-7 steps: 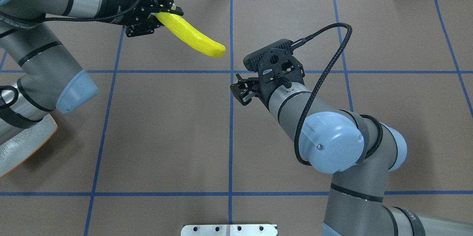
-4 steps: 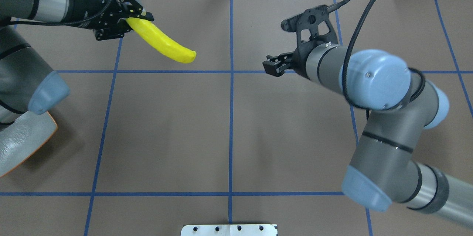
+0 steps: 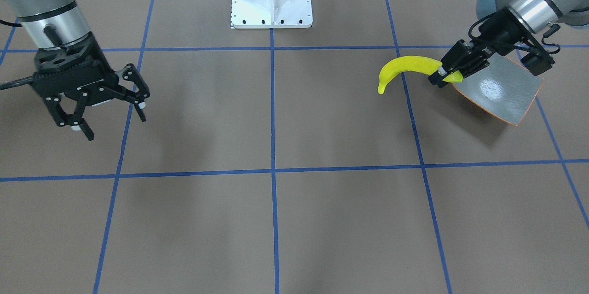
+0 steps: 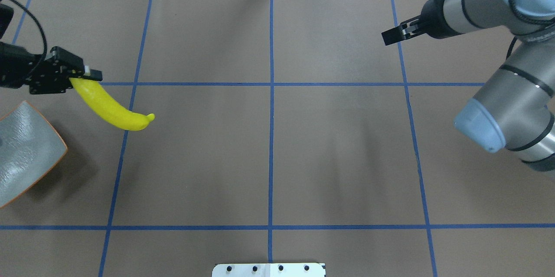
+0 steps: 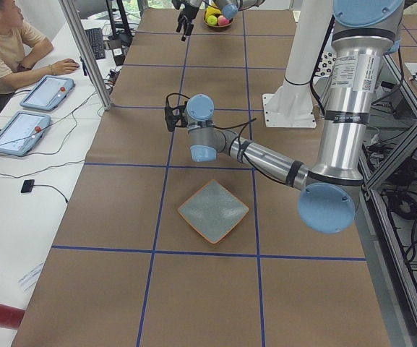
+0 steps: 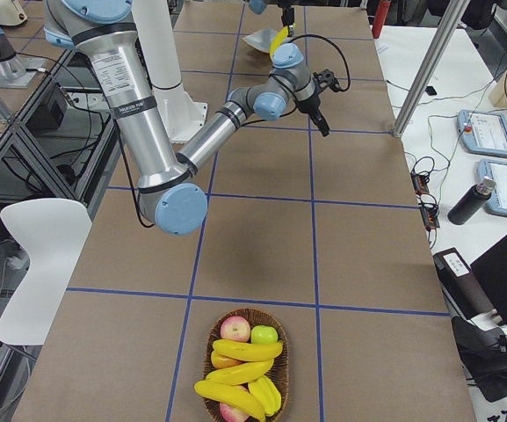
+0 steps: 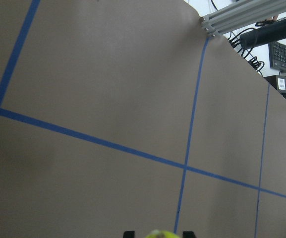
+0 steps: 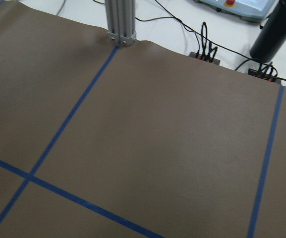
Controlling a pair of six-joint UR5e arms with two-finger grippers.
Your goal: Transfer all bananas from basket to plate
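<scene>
The left arm stretches low toward 9 o'clock. Its left gripper (image 4: pixel 77 80) is clenched on one end of a curved, glossy yellow banana (image 4: pixel 110 108), held above the table at 2 o'clock from the squarish grey-green, orange-rimmed plate (image 4: pixel 26 155). The right gripper (image 3: pixel 116 126) hangs splayed and empty. Other yellow bananas (image 6: pixel 246 350) lie in the brown woven basket (image 6: pixel 249 311).

Bright, even overhead light; faint soft shadows on the table (image 4: pixel 195 160); white glare on the plate (image 3: pixel 499 94); wrist views slightly soft.
</scene>
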